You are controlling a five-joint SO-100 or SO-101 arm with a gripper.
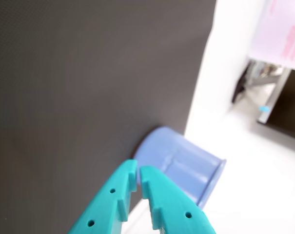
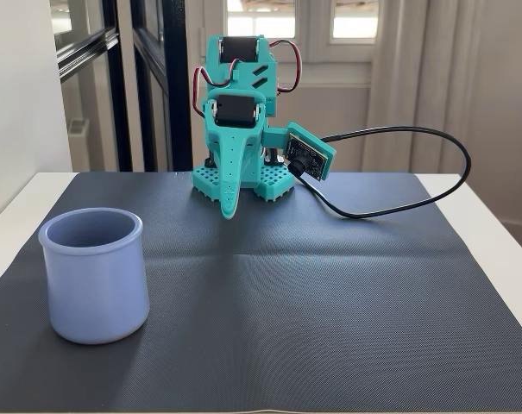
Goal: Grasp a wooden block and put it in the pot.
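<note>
The teal arm [image 2: 236, 103] sits folded upright over its base at the middle of the table's far edge in the fixed view. Its gripper [image 2: 229, 212] slants forward and down in front of the base, tip just above the surface. In the wrist view the gripper [image 1: 138, 171] enters from the bottom edge, its two teal fingers [image 1: 167, 202] nearly together, a thin gap between them, holding nothing.
</note>
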